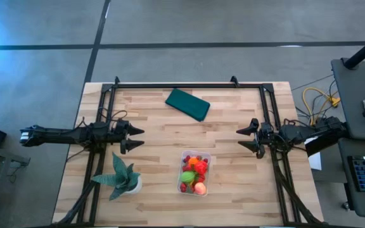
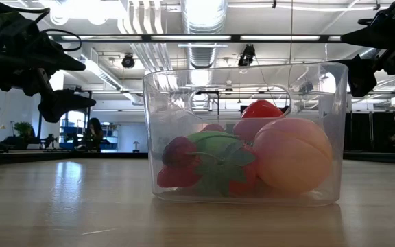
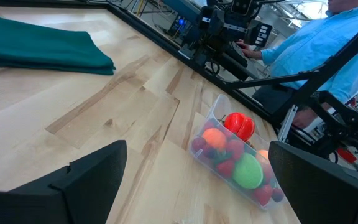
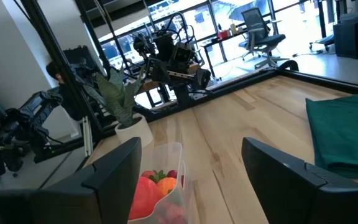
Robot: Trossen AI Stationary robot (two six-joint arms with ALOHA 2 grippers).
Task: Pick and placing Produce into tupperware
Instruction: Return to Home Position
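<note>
The tupperware (image 1: 194, 173) stands on the tabletop (image 1: 157, 126) near its front edge, roughly midway between my two arms. The produce (image 1: 193, 172) is all inside it. From above I see orange, red and lime-green pieces heaped together, with a pale peach-coloured round piece (image 1: 199, 187) at the end closest to the front edge. In the low view that peach piece (image 2: 292, 154) presses against the clear wall (image 2: 163, 103), beside a green leafy piece (image 2: 218, 154), and a red piece (image 2: 262, 110) sits on top of the pile.

My left gripper (image 1: 138, 138) hangs over the left part of the tabletop, pointing inward, well apart from the box. Its fingers (image 3: 73, 180) are spread wide with nothing between them, and they touch nothing. My right gripper (image 1: 239, 139) mirrors it on the right side, facing the left one. Its fingers (image 4: 114, 171) are less wide apart and also empty.

A spiky green potted plant (image 1: 122, 177) stands beside the box on my left arm's side, near it but not touching. A folded dark green cloth (image 1: 187, 104) lies flat towards the back edge, well apart from the box. Nothing lies between either gripper and the box. Beyond the table, my left wrist view catches a person in a light blue shirt (image 3: 328, 37).
</note>
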